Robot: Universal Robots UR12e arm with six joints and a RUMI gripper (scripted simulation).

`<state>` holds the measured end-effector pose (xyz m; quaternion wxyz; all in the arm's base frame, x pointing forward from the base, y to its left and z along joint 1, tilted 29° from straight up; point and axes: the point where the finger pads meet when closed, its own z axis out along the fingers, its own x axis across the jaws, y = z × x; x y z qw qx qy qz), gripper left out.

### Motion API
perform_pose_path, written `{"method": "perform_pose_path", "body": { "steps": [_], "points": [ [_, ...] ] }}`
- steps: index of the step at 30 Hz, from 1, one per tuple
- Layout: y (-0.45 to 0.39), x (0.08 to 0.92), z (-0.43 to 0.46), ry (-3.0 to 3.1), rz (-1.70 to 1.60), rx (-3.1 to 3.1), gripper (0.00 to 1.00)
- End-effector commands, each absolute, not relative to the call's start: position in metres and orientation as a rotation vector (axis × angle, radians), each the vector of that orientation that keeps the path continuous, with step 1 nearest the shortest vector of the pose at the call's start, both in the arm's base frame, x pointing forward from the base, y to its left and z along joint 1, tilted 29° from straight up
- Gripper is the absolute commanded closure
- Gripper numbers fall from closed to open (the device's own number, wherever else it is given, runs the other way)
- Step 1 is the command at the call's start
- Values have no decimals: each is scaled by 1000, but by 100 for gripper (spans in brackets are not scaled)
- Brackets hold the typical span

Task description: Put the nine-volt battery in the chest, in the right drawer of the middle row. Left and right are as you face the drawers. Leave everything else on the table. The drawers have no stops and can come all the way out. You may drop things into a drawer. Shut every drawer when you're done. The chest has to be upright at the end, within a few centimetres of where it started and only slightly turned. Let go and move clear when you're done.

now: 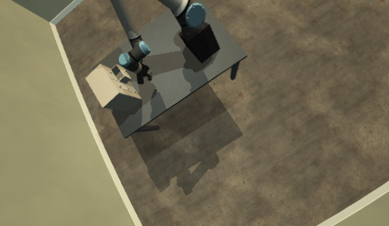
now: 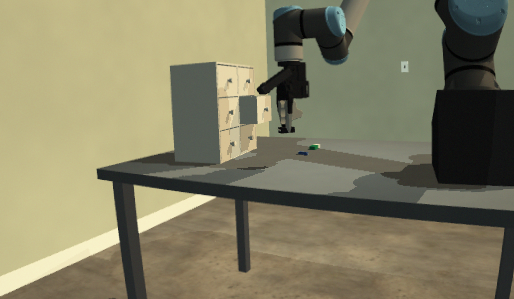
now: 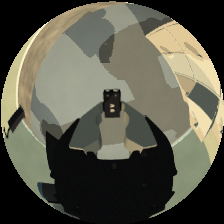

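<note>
The pale wooden chest [image 1: 107,85] [image 2: 195,112] [image 3: 192,55] stands at the left end of the table [image 2: 310,177]. Its right drawer of the middle row [image 2: 255,109] is pulled partway out; the other drawers are shut. My gripper [image 2: 286,126] [image 1: 145,76] [image 3: 112,102] points down, just right of that open drawer's front and well above the table top. It is shut on the nine-volt battery [image 3: 111,102] [image 2: 286,129], a small dark block at the fingertips.
A small green item [image 2: 314,147] and a small blue item [image 2: 302,153] lie on the table below and to the right of the gripper. The arm's black pedestal [image 2: 475,137] [image 1: 200,42] stands at the table's right end.
</note>
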<state>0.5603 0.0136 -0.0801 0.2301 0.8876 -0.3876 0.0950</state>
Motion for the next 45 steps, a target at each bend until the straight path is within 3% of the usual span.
{"method": "perform_pose_path", "body": {
  "steps": [1, 45],
  "points": [
    [10, 563, -78, -938, 230, 2490, 87],
    [-60, 575, -39, 827, -221, 2529, 87]
  ]
}}
